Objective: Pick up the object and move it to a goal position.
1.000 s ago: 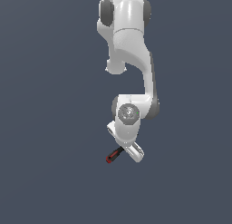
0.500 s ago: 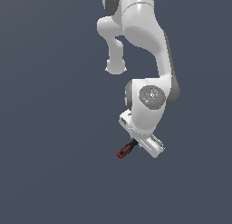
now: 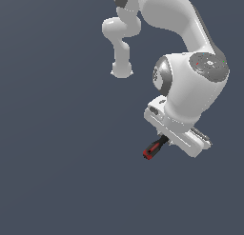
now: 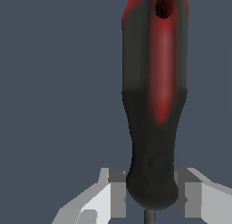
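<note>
The screwdriver point(image 3: 154, 148) has a red-and-black handle that sticks out from under the white hand of the arm, toward the exterior view's left. In the wrist view the handle point(image 4: 154, 96) fills the middle, and its narrow black end sits between my two grey fingers point(image 4: 115, 191). A bit of the thin dark shaft point(image 4: 148, 216) shows at the picture's edge. My gripper point(image 4: 152, 193) is shut on the screwdriver near where handle meets shaft. In the exterior view the fingers are hidden behind the hand point(image 3: 177, 134).
The white arm point(image 3: 190, 72) bends down from the top of the exterior view. A plain dark grey-blue surface point(image 3: 57, 172) lies all around, with no other object in view.
The arm has swung toward the exterior view's right and appears larger. The screwdriver has moved with the gripper and stays held.
</note>
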`<move>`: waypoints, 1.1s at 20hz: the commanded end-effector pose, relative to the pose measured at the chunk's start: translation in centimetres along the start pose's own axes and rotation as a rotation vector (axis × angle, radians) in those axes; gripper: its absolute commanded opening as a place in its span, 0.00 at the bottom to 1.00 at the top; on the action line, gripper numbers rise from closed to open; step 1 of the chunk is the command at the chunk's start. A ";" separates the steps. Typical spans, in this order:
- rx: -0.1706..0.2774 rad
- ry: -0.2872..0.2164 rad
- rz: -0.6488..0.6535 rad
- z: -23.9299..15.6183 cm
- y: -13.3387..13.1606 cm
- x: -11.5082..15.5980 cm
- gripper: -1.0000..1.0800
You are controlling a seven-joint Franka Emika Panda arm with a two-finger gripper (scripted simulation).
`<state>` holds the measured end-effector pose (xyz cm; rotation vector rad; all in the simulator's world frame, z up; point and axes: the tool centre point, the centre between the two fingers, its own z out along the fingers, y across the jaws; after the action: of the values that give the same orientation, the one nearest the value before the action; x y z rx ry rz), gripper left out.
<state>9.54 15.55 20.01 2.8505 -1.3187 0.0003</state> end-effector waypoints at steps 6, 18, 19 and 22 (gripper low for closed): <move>0.000 0.000 0.001 -6.4 -3.1 -3.0 0.00; 0.001 0.000 0.000 -11.2 -5.6 -5.3 0.00; 0.001 0.000 0.000 -11.4 -5.7 -5.4 0.00; 0.001 0.000 0.000 -11.7 -5.9 -5.5 0.00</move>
<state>10.46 23.49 31.47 2.8512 -1.3179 -0.0008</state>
